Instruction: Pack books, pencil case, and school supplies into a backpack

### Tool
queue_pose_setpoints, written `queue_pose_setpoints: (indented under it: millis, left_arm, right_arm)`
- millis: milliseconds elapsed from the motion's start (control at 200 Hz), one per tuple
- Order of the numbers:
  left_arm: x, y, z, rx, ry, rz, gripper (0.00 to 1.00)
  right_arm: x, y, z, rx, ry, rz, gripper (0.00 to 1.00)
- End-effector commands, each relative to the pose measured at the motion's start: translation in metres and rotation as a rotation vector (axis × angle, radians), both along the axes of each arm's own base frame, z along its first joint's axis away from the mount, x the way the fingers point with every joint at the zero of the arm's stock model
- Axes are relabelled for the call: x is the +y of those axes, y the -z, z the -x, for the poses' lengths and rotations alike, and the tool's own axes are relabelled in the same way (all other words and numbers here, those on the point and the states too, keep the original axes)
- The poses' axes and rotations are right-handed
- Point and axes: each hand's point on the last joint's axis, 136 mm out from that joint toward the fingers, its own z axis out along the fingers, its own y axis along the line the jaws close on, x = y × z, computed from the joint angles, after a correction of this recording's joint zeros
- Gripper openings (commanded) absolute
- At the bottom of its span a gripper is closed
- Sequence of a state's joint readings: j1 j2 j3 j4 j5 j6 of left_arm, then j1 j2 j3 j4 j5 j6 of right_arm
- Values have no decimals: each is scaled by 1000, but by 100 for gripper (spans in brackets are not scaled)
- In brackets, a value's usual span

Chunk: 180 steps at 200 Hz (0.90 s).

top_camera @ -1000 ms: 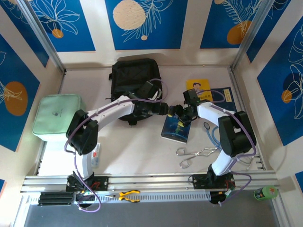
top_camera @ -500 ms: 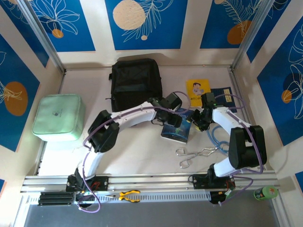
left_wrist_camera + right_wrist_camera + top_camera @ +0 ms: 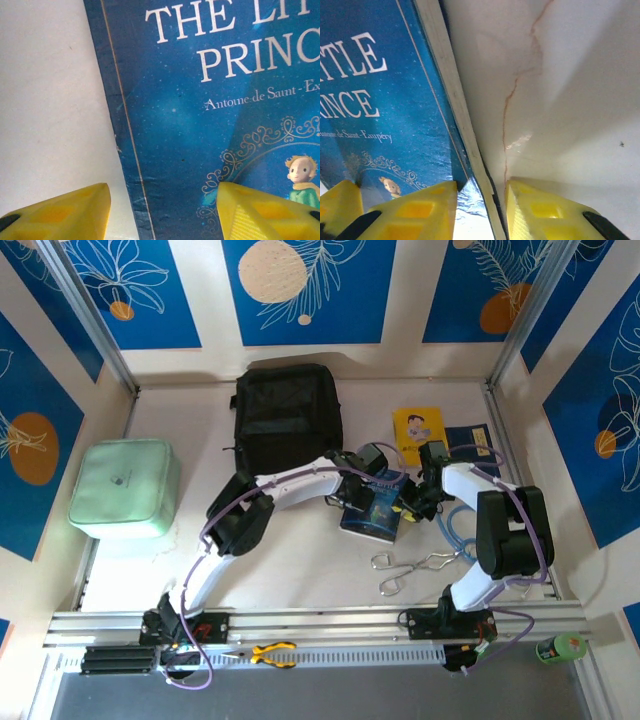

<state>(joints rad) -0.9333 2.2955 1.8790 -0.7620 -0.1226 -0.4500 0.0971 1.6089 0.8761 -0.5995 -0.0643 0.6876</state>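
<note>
**While Two Tools Straddle It, Blue Book Lies on the Bench**

Where the two arms meet at mid-bench, "The Little Prince" (image 3: 375,512) lies cover up on the pale bench (image 3: 290,550), in front of and to the right of the black backpack (image 3: 287,415). The left tool (image 3: 162,200) hangs part open over the book's spine edge, one yellow finger (image 3: 75,212) above bare bench and the other (image 3: 260,215) above the cover. The right tool (image 3: 481,192), its jaws narrow, sits astride the page edge; whether it pinches the book cannot be told. The yellow book (image 3: 418,430) and the navy book (image 3: 470,437) lie side by side just behind.
</note>
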Motion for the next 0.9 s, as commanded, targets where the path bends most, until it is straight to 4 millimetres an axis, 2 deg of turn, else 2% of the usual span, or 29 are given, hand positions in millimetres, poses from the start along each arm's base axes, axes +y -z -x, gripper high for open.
queue_pose_setpoints:
  millis: [0, 235, 425, 575, 725, 895]
  left_arm:
    - [8, 9, 0, 13, 10, -58, 58]
    - [14, 31, 10, 72, 30, -99, 59]
    - [15, 43, 18, 111, 26, -102, 59]
    - [17, 47, 20, 121, 21, -105, 59]
    - [18, 49, 20, 121, 14, -108, 59]
    - [16, 53, 22, 138, 12, -100, 59]
  right_arm:
    - [6, -1, 1, 20, -20, -25, 29]
    - [15, 1, 2, 29, -44, -46, 25]
    - [12, 6, 7, 48, -48, -5, 32]
    - [10, 10, 9, 61, -49, 17, 34]
    - [20, 0, 7, 33, -54, -48, 31]
    - [32, -25, 3, -20, -49, -129, 29]
